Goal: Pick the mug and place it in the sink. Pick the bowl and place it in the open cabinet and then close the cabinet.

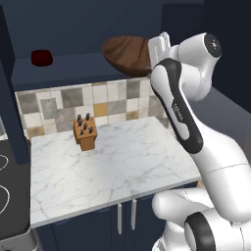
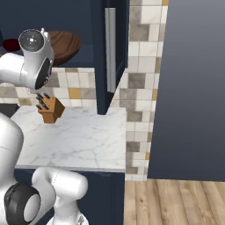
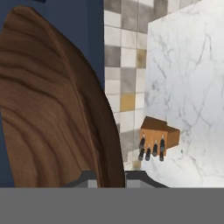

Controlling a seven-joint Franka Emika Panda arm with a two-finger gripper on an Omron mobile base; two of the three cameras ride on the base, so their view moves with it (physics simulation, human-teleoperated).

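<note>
Hand view: the wide dark brown wooden bowl (image 3: 48, 109) looms large, its rim pinched between the narrow dark fingers (image 3: 87, 180) of the gripper (image 3: 110, 177). Left base view: it hangs tilted at the navy upper cabinet's (image 1: 73, 29) shelf, above the white marble counter (image 1: 122, 162) and small wooden knife block (image 1: 85, 132).

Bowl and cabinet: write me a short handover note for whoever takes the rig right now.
Gripper: shut on the bowl's rim, raised to the level of the cabinet shelf.
Bowl: held tilted at the mouth of the open cabinet, partly over the shelf, not yet set down.
Also there: a small dark red thing on the shelf to the left; the knife block on the marble counter below.
Door: standing open, bar handle toward the right base view.
Mug and sink: not in these views, so that step cannot be confirmed.
Left: set the bowl on the shelf, release, withdraw, close the cabinet.
</note>
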